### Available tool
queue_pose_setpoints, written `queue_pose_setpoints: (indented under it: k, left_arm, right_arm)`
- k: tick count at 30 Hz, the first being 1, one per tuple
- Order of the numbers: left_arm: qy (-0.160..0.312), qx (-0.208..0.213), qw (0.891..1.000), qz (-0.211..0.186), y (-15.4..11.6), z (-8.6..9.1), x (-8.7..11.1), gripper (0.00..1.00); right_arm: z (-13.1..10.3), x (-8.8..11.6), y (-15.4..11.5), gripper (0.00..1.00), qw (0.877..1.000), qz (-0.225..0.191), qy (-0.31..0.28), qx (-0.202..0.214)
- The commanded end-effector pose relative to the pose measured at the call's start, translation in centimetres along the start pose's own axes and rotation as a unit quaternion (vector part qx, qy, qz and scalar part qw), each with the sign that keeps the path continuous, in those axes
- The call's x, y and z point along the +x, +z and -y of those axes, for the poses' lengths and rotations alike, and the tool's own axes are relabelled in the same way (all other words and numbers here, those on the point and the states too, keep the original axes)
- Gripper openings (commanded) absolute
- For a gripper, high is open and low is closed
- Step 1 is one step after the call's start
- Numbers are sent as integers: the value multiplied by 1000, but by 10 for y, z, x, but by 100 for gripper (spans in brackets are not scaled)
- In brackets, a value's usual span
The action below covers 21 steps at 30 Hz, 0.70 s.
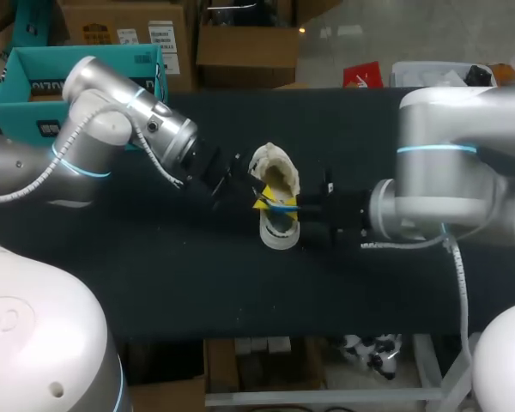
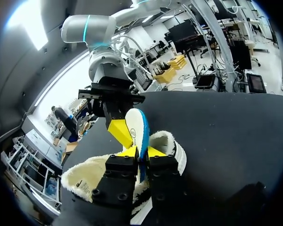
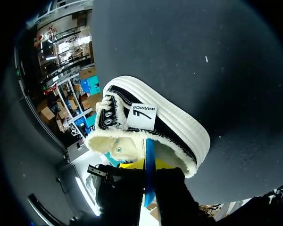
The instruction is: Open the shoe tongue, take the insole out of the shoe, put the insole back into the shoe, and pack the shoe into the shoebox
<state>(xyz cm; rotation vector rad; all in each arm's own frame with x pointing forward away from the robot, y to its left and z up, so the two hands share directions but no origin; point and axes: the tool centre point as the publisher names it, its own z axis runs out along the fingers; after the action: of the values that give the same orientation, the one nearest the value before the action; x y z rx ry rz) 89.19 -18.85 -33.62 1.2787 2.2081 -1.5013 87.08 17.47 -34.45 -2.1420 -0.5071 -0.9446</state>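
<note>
The left end effector [image 2: 142,151] is clenched on the insole [image 2: 136,127]. Its two yellow tips press the thin blue-edged sheet from either side, so the insole stands on edge rather than flopping flat. Just ahead of it, the right end effector [image 3: 147,165] meets the same insole from the opposite direction. Its own wrist view shows the blue edge running down between its dark fingers, so it appears to be grasping the insole too, though one finger is hidden behind the sheet in the left wrist view. A pinch from both ends probably keeps so limp a piece straight and lined up with the shoe's opening.

The shoe [image 1: 281,233] lies on the dark tabletop [image 1: 154,275] at the centre of the head view, directly under the two end effectors, with its fleecy lining spread wide. The insole rises out of that opening, partly inside it and partly above it. I cannot tell whether this is the lifting-out step or the putting-back step.

The left arm [image 1: 120,112] enters from the upper left and the right arm [image 1: 446,172] from the right. They meet over the shoe, which lies midway so that both can reach it.

An open teal box, likely the shoebox [image 1: 26,116], stands off the tabletop at the far upper left, so packing is not yet begun
</note>
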Motion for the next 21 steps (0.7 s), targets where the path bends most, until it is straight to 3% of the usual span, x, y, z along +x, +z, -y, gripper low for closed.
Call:
queue_pose_setpoints:
  k: [1,8,21]
  left_arm:
    - [3,-6,1000,1,4,5,1,0]
    - [1,-23,1000,0,5,-2,-2,0]
    - [-34,-11,999,6,2,-28,-7,0]
  right_arm:
    - [0,-2,6,0,1000,-8,-1,-4]
    - [-6,2,19,0,1000,1,-2,-8]
    - [-20,7,32,0,1000,19,9,0]
